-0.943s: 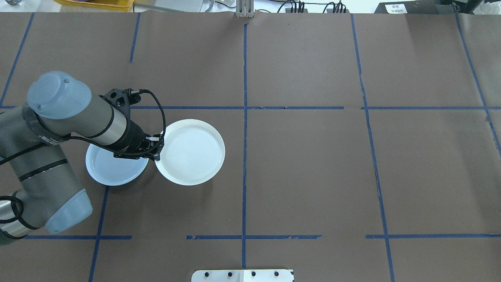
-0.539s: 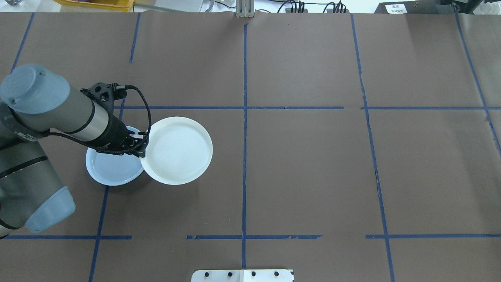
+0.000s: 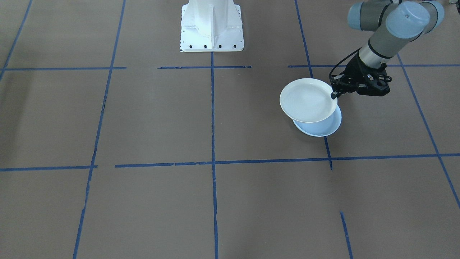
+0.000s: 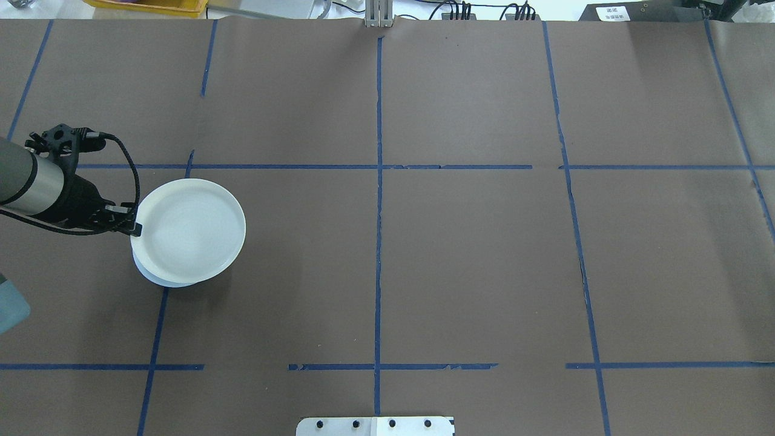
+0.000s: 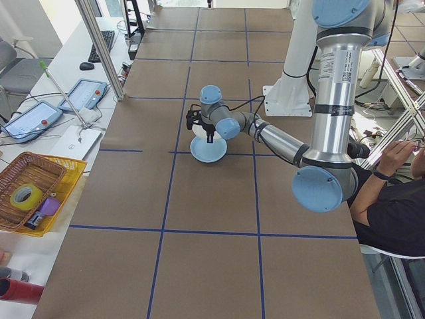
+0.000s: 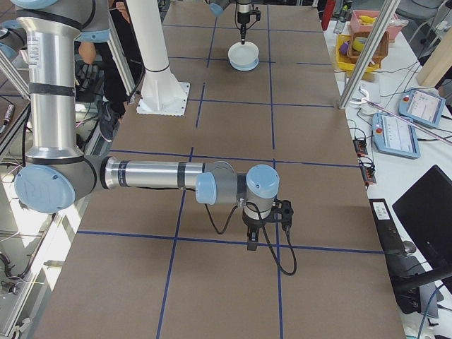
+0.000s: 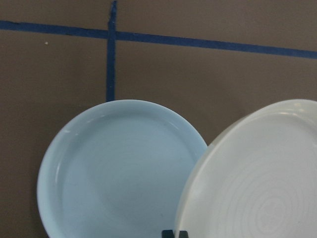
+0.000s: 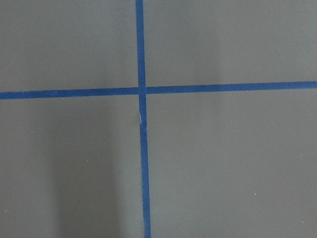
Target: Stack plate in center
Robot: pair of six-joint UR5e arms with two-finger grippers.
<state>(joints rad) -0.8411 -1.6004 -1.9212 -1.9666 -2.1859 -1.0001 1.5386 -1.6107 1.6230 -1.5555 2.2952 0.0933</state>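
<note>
Beside the left gripper (image 4: 134, 228): a white ringed plate held over the pale blue-grey one, not yet set down.

Clamped on the near rim of the white plate (image 4: 189, 231), the left gripper carries it out ahead of its fingertips, raised and tilted in the front-facing view. The pale blue-grey plate (image 3: 321, 126) lies on the brown table (image 4: 472, 260) just below and ahead of the pincer; only a crescent shows overhead, while the wrist view shows most of its smooth inside uncovered, so the two look off-centre. To do this well, I would level the white plate, line up the rims, lower until it rests, then release and back away along the rim. Letting go early risks a clatter or a lopsided stack. The right gripper (image 6: 248, 247) hangs well apart over bare table; whether it is parted I cannot tell.
</note>
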